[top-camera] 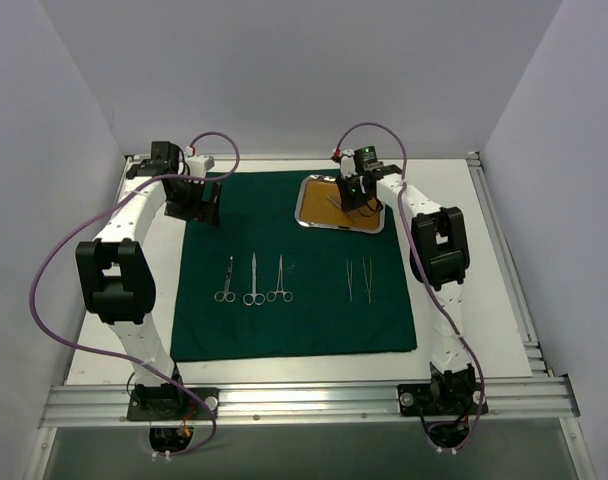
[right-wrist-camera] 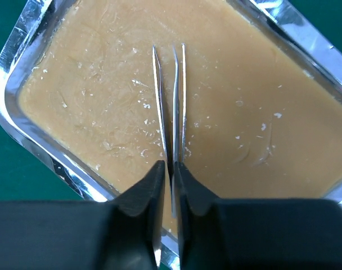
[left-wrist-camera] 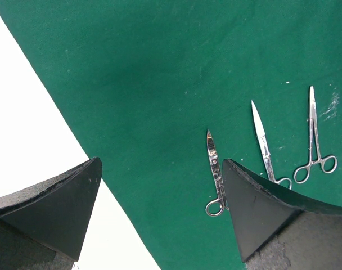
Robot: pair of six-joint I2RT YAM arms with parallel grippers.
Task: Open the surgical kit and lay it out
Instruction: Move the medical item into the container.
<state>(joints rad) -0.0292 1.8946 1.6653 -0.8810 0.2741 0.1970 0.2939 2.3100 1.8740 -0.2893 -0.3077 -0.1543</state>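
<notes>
Nearest, three ring-handled instruments (top-camera: 253,282) and two tweezers (top-camera: 349,280) lie in a row on the green drape (top-camera: 294,325). Farther back, the left pincer (left-wrist-camera: 160,171) hangs spread wide over the drape's edge. The right pincer (right-wrist-camera: 170,169) is clamped on a third tweezers (right-wrist-camera: 175,112) over the tan-lined steel tray (top-camera: 312,222).

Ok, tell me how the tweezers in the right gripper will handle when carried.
The tweezers look slim and springy, so the right gripper probably squeezes their prongs together. Polished steel, pinched toward one end: they may slip or pivot. Likely light.
</notes>
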